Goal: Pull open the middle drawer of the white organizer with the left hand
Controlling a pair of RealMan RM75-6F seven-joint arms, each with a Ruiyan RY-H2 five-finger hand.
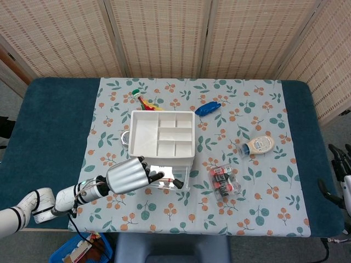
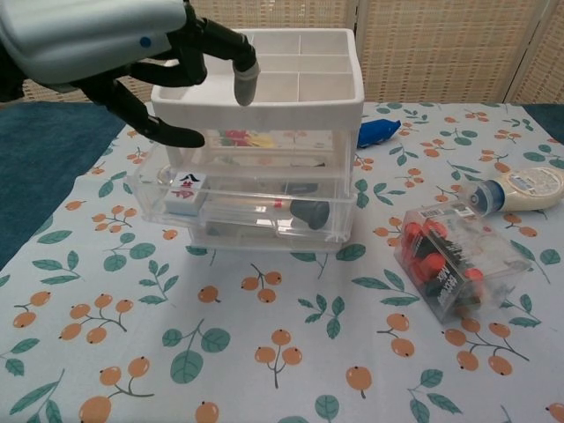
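Middle drawer juts out below the fingers.

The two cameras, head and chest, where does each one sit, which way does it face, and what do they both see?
Head view: high above the near table edge, looking down; shows the left hand and forearm over the pulled-out drawer.
Chest view: low at the table's near edge, facing forward at the organizer; left hand enters top left.
Shared: left hand, organizer, clear box, blue object, bottle.

Staged indoor robot test area.
A table with a floral cloth stands before woven folding screens, enclosing the space.
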